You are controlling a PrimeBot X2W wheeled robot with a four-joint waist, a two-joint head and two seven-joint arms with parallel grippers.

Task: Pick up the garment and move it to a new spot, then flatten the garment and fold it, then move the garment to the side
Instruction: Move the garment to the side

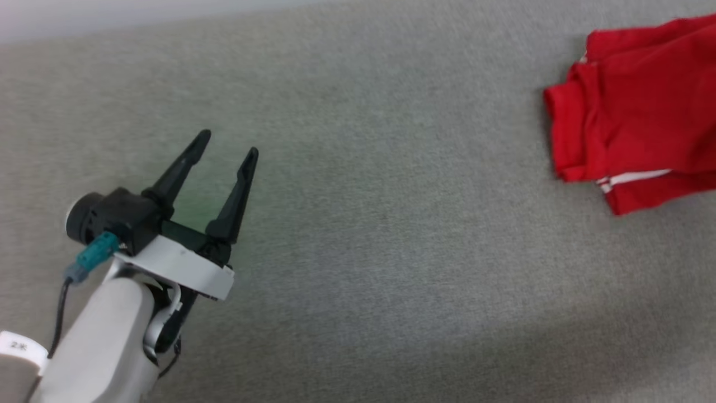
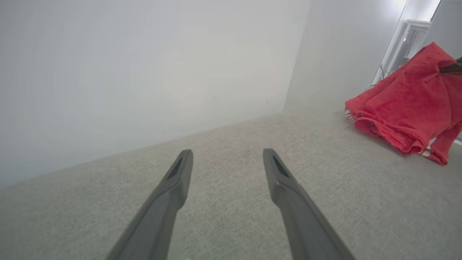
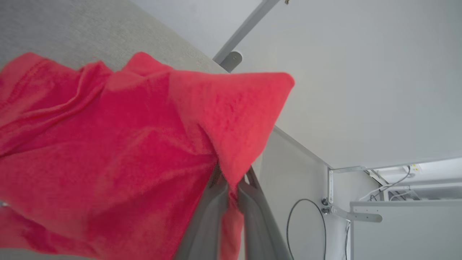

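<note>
**Head view**
- Left end effector (image 1: 228, 143): lower left, above bare grey tabletop (image 1: 391, 224); fingers spread wide, nothing between them.
- Garment (image 1: 643, 129): red, bunched in thick folds at the far right, cut off by the frame edge. One strip of white trim shows at its lower edge. It is well apart from the left end effector.

**Left wrist view**
- Left end effector (image 2: 227, 153): both fingers splayed over the tabletop (image 2: 223, 216), empty, pointing toward a pale wall (image 2: 144, 72).
- Garment (image 2: 400, 108): at the right, drawn up into a peak, with its lower folds resting on the tabletop.

**Right wrist view**
- Right end effector (image 3: 234, 187): fingers pressed nearly together, pinching a fold of the garment (image 3: 126, 144). The cloth drapes over the fingertips and hangs away to the left, above the tabletop (image 3: 90, 32).
- Background: a black cable (image 3: 299, 216) and a metal bracket (image 3: 355, 216).

**Step in hand (judged):** the last step, move to the side. The garment is gripped and partly raised, but not yet carried.

**Next move calls for:** lifting until the trailing folds clear the tabletop, carrying the garment farther to the side and setting it down there. The idle left end effector is free to help.
</note>
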